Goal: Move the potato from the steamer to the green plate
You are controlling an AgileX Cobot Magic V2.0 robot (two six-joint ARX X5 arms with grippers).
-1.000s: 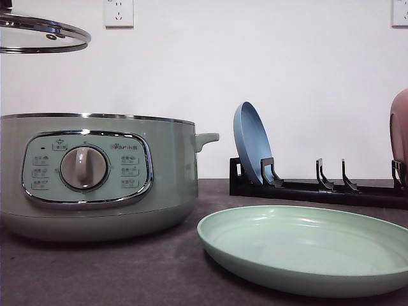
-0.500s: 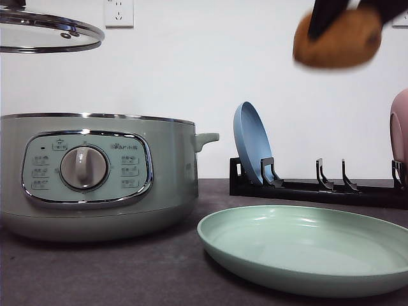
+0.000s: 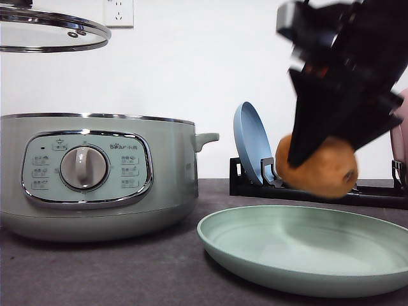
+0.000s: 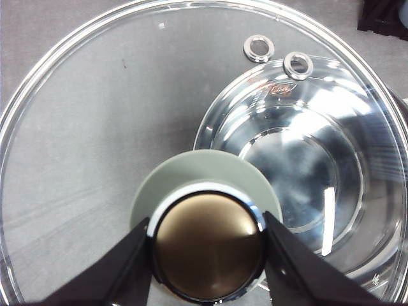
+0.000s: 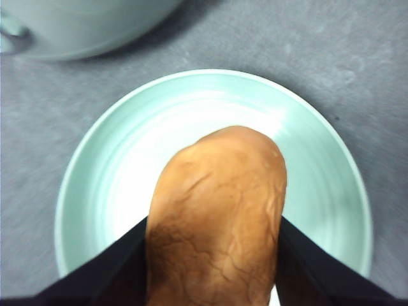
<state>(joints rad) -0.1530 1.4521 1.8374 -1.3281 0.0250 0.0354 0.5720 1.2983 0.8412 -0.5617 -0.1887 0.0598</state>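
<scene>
Hanging above the shallow pale mint-green plate (image 3: 306, 252), the orange-brown egg-shaped potato (image 3: 317, 167) sits clamped in the right gripper (image 3: 319, 156), its long axis running out from the jaws.

The left gripper (image 4: 207, 255) grips the glass lid's knob (image 4: 207, 245).

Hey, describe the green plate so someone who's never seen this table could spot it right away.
Start at the big sage-green steamer on the dark table; the green plate lies flat just to its right, nearest the camera. Unlike the blue plate standing on edge in the black rack behind, it is mint-green and lies flat.
</scene>
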